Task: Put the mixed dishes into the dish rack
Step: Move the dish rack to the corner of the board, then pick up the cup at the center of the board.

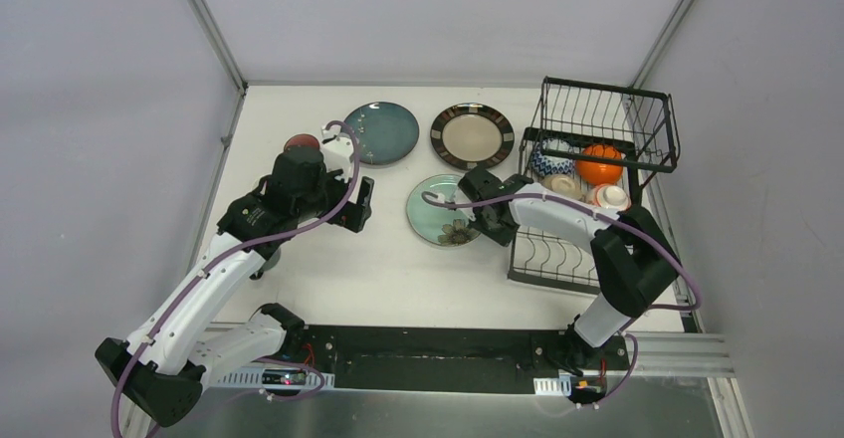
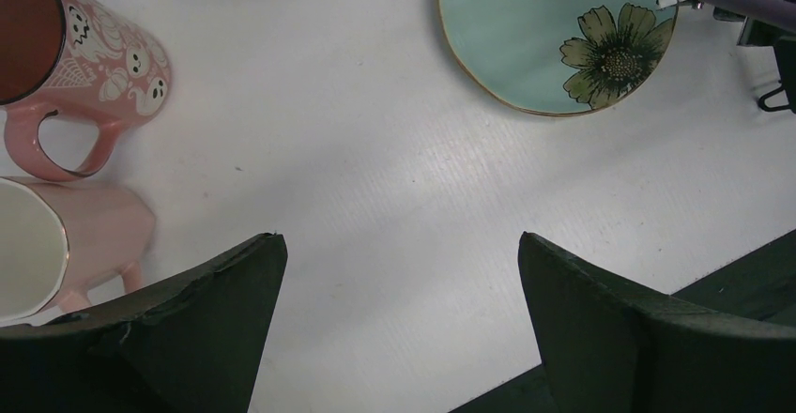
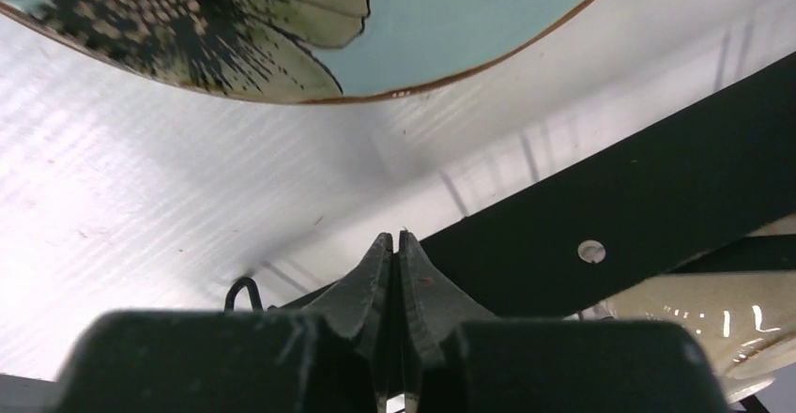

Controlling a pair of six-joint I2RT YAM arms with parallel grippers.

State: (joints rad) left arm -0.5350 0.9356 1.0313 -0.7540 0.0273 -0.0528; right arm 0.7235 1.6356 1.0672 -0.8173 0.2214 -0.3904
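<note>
The mint green flower plate [image 1: 443, 211] [image 2: 549, 33] [image 3: 488, 9] lies flat on the table, left of the black wire dish rack [image 1: 652, 144]. My right gripper [image 1: 493, 221] [image 3: 395, 237] is shut on nothing, low over the table between that plate's rim and the rack's black base rail [image 3: 638, 197]. My left gripper [image 1: 362, 204] [image 2: 402, 244] hangs open over bare table, left of the plate. Two pink cups [image 2: 89, 66] [image 2: 80, 239] stand upright to its left. A dark teal plate [image 1: 380, 131] and a dark-rimmed beige plate [image 1: 472, 135] lie further back.
Several small bowls sit in the rack, among them an orange one [image 1: 600, 163], a blue-patterned one [image 1: 549, 162] and a red-patterned one [image 1: 610, 197]. The rack's raised basket [image 1: 607, 114] stands at the back right. White walls enclose the table on three sides.
</note>
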